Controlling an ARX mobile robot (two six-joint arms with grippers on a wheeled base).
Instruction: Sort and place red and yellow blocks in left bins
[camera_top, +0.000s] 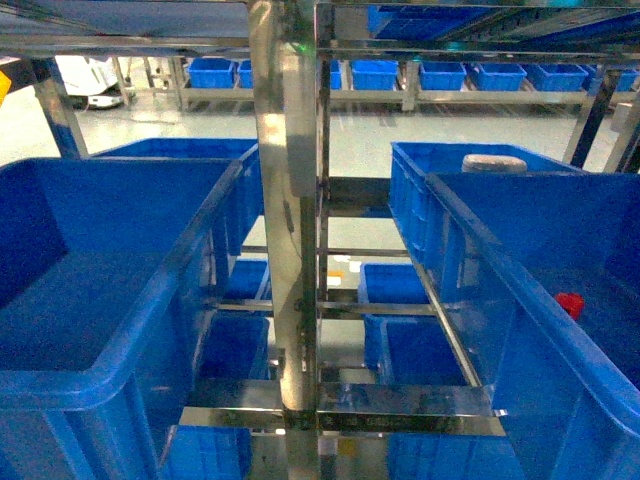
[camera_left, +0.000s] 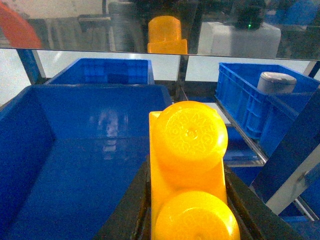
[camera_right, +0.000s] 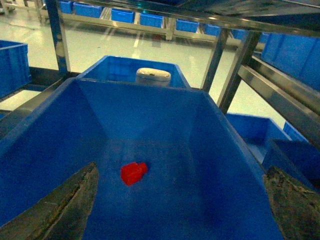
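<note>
**Two pincers over blue crates on a steel rack**

Left pincer (camera_left: 187, 220): clenched on the yellow block (camera_left: 187, 165), studs facing the camera, held over the left bin (camera_left: 75, 165). Right pincer (camera_right: 180, 220): fingers (camera_right: 65, 210) spread wide, released, above the right crate (camera_right: 210, 150); the red block (camera_right: 133, 173) lies on the crate floor at 11 o'clock from it. Around stand steel shelf rails (camera_top: 400, 408), a pale floor (camera_top: 360, 140) and distant blue crates (camera_top: 445, 75).

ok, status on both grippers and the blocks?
Left gripper shut on glossy orange-yellow two-stud brick, over big blue crate. Right gripper open above small red block in right blue crate. Nothing blocking.
</note>
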